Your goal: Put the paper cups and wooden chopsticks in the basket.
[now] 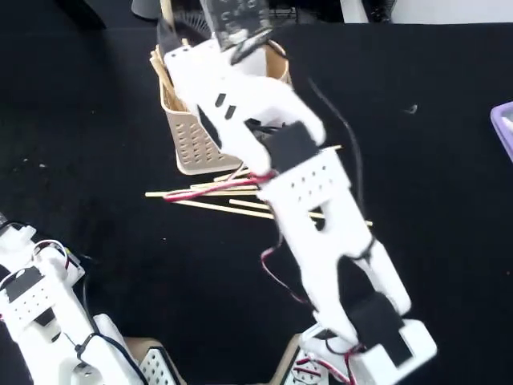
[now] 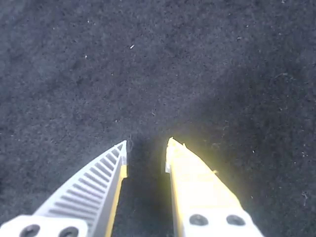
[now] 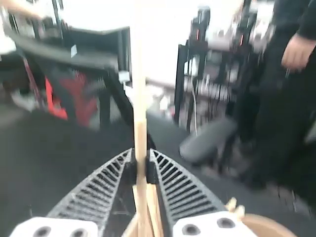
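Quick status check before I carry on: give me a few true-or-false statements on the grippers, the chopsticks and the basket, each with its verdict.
1. The right gripper is shut on a chopstick. True.
2. The left gripper holds a paper cup. False: its jaws are apart with nothing between them, over the black table.
3. Every chopstick is in the basket. False: several loose chopsticks lie on the table beside it.
4. The right gripper is over the basket. True.
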